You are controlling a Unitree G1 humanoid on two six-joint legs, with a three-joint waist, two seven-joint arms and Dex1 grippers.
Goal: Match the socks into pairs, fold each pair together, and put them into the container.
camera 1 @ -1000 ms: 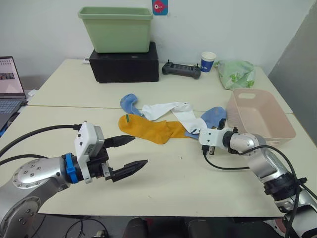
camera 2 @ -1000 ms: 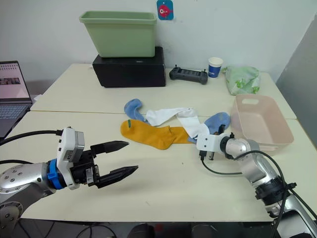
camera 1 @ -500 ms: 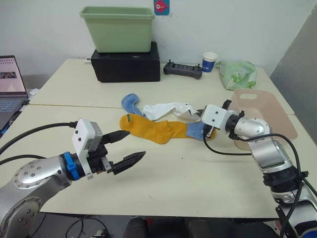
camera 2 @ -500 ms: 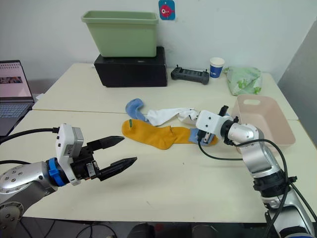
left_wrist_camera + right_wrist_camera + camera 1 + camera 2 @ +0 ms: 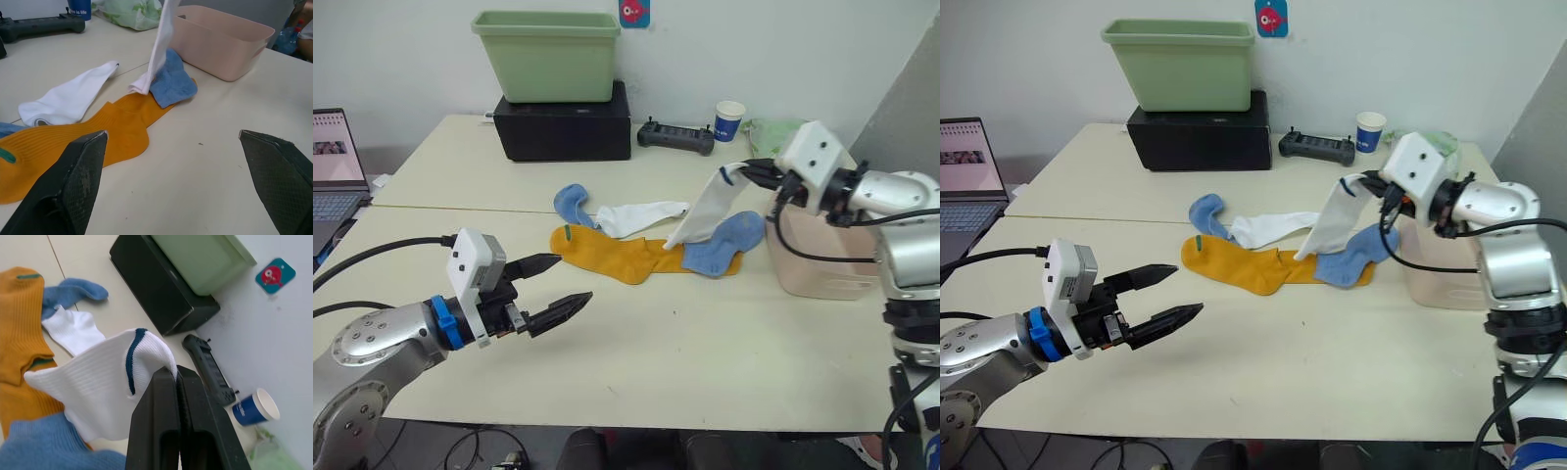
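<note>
My right gripper (image 5: 747, 170) is raised above the table's right side, shut on the cuff of a white sock (image 5: 709, 208) with a dark blue stripe. The sock hangs down, its toe touching the pile. Below it lie a light blue sock (image 5: 725, 245) and mustard-yellow socks (image 5: 607, 257) with a green mark. A second white sock (image 5: 638, 215) and another blue sock (image 5: 571, 203) lie behind them. The pink container (image 5: 819, 266) stands at the right, partly behind my right arm. My left gripper (image 5: 572, 280) hovers open over the front left, holding nothing.
A green tub (image 5: 545, 54) sits on a black box (image 5: 563, 127) at the back. A black controller (image 5: 675, 137), a paper cup (image 5: 729, 120) and a pale green plastic bag (image 5: 766, 130) line the far edge. A laptop (image 5: 333, 157) stands at the left.
My right gripper has risen from the table, lifting the white sock off the pile. The left gripper has barely moved.
</note>
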